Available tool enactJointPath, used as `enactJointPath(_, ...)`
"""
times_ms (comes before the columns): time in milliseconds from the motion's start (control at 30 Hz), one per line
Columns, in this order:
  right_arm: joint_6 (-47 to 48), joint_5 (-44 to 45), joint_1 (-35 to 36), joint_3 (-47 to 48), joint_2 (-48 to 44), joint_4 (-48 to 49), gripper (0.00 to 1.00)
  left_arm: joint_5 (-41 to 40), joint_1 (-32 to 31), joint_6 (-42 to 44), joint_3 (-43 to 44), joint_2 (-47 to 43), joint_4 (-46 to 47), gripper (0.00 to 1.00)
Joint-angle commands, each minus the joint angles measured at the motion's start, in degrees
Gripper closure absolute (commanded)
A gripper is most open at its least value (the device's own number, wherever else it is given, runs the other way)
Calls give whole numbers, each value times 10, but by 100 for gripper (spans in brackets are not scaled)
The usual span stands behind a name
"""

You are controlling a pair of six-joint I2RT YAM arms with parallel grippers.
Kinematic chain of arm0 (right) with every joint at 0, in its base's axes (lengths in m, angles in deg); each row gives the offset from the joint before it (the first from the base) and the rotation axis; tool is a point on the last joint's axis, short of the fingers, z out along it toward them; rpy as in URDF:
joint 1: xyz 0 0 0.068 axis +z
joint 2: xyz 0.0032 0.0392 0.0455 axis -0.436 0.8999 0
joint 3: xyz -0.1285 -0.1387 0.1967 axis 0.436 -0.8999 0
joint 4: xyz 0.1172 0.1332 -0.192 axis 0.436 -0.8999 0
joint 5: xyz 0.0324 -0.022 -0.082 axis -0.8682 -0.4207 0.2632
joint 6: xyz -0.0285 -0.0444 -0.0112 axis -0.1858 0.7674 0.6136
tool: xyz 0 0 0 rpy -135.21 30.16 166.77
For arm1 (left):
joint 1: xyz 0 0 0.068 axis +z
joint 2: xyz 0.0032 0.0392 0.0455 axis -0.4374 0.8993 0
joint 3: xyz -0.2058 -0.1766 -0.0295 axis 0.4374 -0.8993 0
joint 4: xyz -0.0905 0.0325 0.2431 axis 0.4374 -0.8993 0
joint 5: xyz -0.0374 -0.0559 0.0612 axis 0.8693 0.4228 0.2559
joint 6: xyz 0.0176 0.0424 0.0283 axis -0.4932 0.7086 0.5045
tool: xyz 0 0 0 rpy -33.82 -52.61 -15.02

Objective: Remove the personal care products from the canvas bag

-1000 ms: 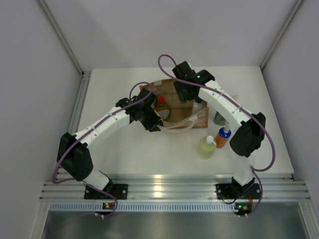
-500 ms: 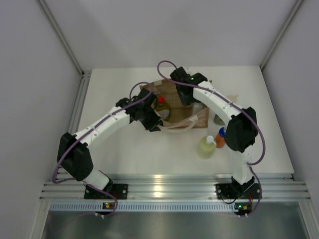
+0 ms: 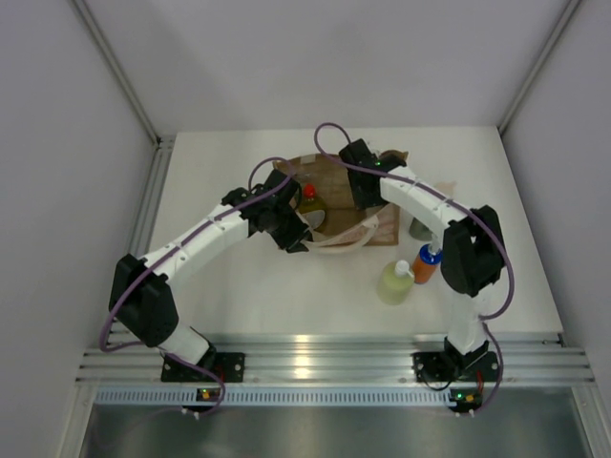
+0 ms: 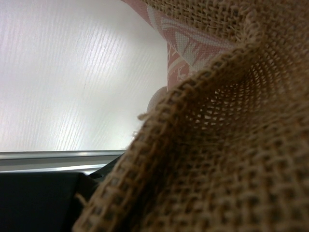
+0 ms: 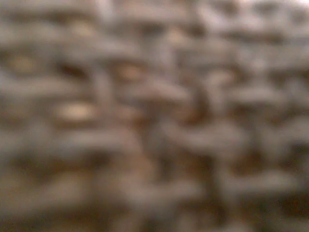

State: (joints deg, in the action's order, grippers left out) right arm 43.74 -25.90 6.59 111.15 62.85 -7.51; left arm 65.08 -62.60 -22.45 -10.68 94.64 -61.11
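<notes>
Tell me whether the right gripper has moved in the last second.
Yes. The right gripper has shifted away from the table far edge, deeper over the canvas bag.

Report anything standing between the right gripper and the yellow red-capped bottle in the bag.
Nothing but the open inside of the canvas bag. Its weave fills the right wrist view, close against the camera. The yellow red-capped bottle shows further left in the opening; the fingers are hidden.
</notes>
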Motion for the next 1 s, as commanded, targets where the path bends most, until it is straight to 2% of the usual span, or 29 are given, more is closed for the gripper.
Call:
enactJointPath(0,-15,-24,-21,-38,-15,27,68,15,-6,1,10,-17,5,69)
enactJointPath(33,-15,-25,-22,-46,-23,34,84,15,-5,1,10,-17,4,69)
enactJointPath(100,-16,-24,-22,-55,-43,42,100,15,-5,0,10,-19,4,69)
enactJointPath(467,-14,-59,-20,-17,-140,51,100,13,-5,-6,10,-22,4,69)
enactJointPath(767,0,-115,-20,22,-158,33,100,10,-5,-14,11,-19,4,68)
enactJointPath(967,9,-128,-18,85,-155,-14,100,10,-6,-14,13,-17,5,59)
